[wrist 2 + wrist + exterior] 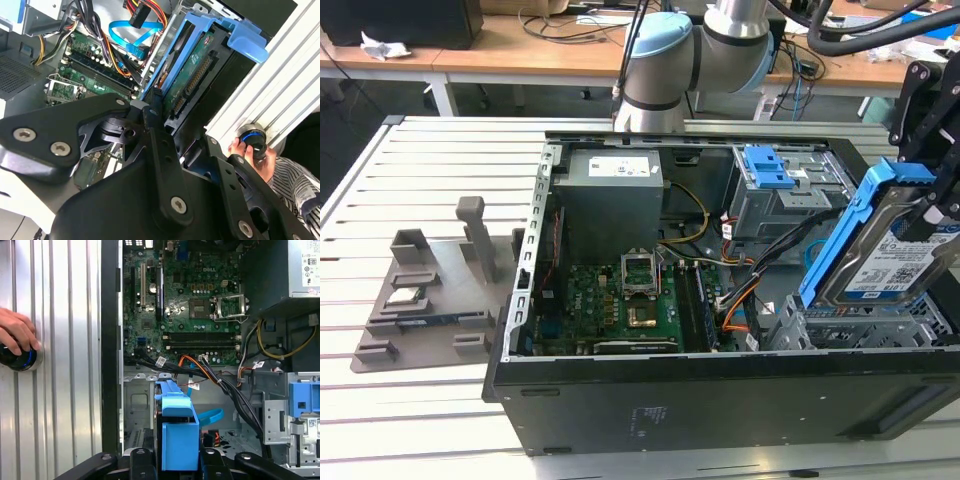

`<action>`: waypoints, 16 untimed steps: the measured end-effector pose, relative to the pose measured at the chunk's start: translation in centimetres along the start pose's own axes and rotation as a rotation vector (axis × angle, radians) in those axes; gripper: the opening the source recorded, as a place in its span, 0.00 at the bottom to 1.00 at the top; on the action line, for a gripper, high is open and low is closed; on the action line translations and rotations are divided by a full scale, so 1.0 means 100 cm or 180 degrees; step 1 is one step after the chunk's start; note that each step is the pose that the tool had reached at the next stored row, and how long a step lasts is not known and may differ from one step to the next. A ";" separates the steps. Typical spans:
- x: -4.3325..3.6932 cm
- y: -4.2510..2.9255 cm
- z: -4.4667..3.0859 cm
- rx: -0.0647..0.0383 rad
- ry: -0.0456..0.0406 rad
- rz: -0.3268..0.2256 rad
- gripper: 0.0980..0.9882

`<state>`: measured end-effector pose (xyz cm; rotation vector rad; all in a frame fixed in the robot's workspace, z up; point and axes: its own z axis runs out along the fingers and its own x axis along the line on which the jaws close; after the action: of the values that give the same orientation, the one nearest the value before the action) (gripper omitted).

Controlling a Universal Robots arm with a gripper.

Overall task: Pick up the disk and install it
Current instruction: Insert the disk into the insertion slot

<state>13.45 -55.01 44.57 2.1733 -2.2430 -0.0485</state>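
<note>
Disk (885, 235), silver in its blue carrier bracket, hangs tilted at about three o'clock in the exterior view, over the drive cage (880, 325) of the open computer case (720, 400). Its white-and-blue label (915, 250) carries barcodes, but the print is too small to read. The gripper (177, 460) is pinched on the carrier. The motherboard (620, 300) lies toward nine o'clock from the disk. In the first wrist view a hand (17, 330) rests on a blue-lit button (19, 360).
</note>
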 end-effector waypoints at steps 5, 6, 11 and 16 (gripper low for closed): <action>0.0000 -0.0006 0.0052 0.0000 0.0000 0.0000 0.30; 0.0000 -0.0014 0.0068 0.0000 0.0000 0.0000 0.30; 0.0001 -0.0021 0.0200 0.0000 0.0000 0.0000 0.30; 0.0002 -0.0026 0.0331 0.0000 0.0000 0.0000 0.30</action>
<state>13.59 -55.01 41.26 2.1734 -2.2431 -0.0485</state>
